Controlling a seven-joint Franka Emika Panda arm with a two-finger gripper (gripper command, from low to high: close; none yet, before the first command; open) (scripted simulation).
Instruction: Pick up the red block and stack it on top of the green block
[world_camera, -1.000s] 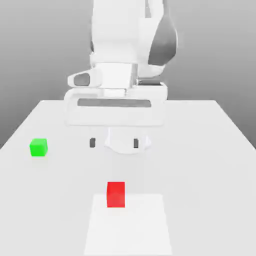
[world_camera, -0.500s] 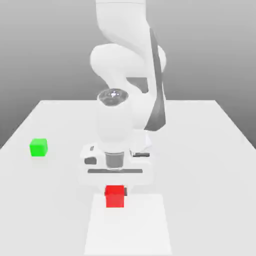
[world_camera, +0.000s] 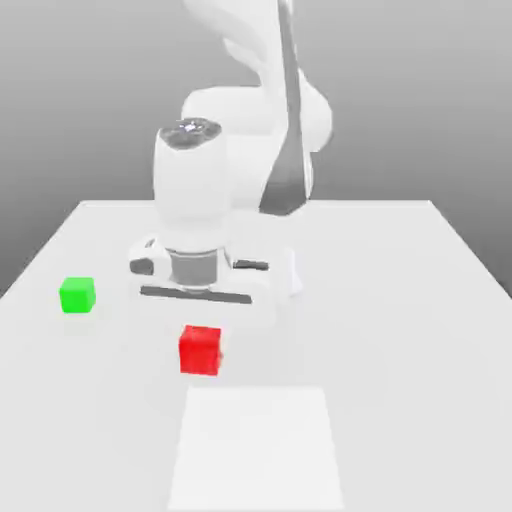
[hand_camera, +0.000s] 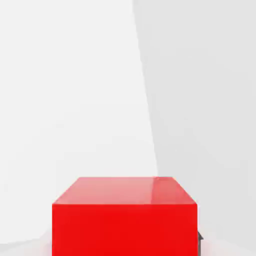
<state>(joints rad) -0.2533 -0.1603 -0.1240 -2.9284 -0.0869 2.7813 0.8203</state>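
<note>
The table (world_camera: 420, 300) is a plain white surface that carries every item; a slightly brighter square patch (world_camera: 257, 448) lies at its near edge, about midway along. The arm (world_camera: 215, 190) stands at the far side and reaches forward over the table's middle, with the hand pointing downward.

The gripper (world_camera: 201, 345) sits directly below the hand, and its jaws are pinched on the red block (world_camera: 200, 350). In the hand view the red block (hand_camera: 125, 216) sits close beneath the camera, with a dark fingertip edge (hand_camera: 200, 236) visible at one side face. In the exterior view the red block appears clear of the table, just beyond the far edge of the square patch, on the side toward the exterior view's left.

The green block (world_camera: 77, 295) rests on the table near the edge at the exterior view's left, well apart from the red block and with nothing on top of it.

Step in hand, as judged: the pick is complete and the carry toward the green block is under way. The stack is not yet made.

The next move calls for the following:
1. Travel toward the left edge as the exterior view shows it, keeping the red block above the green block's top face.
2. Centre the red block squarely over the green block.
3. Lower until the faces meet, then release.

An off-centre release could tip the red block off.
</note>
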